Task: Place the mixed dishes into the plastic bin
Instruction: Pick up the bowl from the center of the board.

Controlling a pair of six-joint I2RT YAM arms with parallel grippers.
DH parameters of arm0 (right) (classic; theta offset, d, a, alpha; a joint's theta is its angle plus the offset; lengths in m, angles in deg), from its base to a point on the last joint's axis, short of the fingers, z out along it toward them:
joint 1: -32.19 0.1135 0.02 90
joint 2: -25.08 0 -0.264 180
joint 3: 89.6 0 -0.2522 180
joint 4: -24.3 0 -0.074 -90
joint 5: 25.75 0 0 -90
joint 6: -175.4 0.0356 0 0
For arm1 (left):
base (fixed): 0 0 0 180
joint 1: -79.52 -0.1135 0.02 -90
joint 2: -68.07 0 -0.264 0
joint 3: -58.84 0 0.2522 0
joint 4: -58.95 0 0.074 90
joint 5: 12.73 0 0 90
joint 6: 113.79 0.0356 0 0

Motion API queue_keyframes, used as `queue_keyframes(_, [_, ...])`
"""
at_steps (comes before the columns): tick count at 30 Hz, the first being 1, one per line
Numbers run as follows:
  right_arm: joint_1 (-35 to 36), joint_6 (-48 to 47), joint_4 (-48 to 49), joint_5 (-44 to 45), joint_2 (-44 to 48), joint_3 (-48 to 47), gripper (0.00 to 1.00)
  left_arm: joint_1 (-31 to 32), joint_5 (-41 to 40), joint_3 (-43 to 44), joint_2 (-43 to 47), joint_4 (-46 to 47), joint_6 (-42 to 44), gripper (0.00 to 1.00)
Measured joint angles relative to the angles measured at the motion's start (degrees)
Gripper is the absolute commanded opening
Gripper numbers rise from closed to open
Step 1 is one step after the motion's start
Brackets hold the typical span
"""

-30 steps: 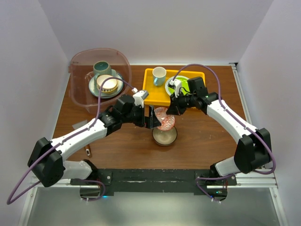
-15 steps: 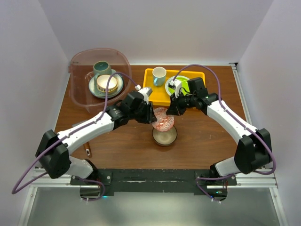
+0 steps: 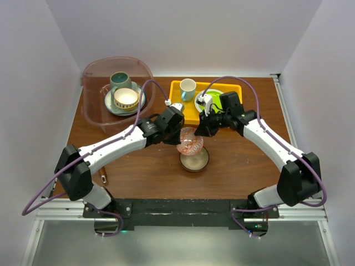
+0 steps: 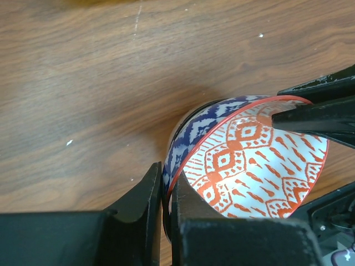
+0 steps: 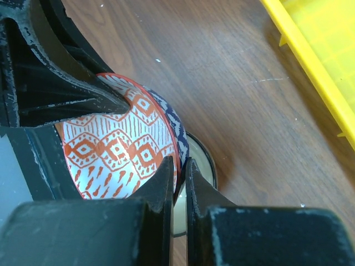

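Observation:
A patterned bowl (image 3: 188, 145), orange-on-white inside and blue outside, hangs tilted just above a dark bowl with a cream inside (image 3: 194, 162) at the table's middle. My left gripper (image 3: 180, 138) is shut on its left rim, which shows pinched between the jaws in the left wrist view (image 4: 167, 185). Opposite it, my right gripper (image 3: 201, 133) clamps the far rim (image 5: 180, 169). The plastic bin (image 3: 89, 111) stands at the back left and holds a teal mug (image 3: 119, 80) and a bowl (image 3: 126, 98) on a plate.
A yellow tray (image 3: 183, 111) sits behind the bowls with a white cup (image 3: 187, 87) and a lime-green plate (image 3: 215, 100) on it. A small utensil (image 3: 103, 177) lies on the table near the left arm's base.
My left gripper turned beside the patterned bowl and closed on its left rim. The right gripper kept its hold and barely moved; the bowl dipped slightly.

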Motion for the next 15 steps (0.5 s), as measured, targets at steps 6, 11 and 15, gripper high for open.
queue_keyframes(6, [0.1, -1.4, 0.0, -2.7, 0.0, 0.0, 0.23, 0.6, -1.9, 0.3, 0.8, -1.2, 0.9, 0.0])
queue_keyframes(11, [0.1, -2.7, 0.0, -7.2, 0.2, -0.2, 0.4, 0.7, -3.3, -0.4, 3.5, -2.3, 3.1, 0.0])
queue_keyframes(15, [0.1, -3.7, -1.2, -9.3, 0.9, -0.5, 0.54, 0.3, -6.0, -0.4, 5.5, -2.6, 4.6, 0.0])
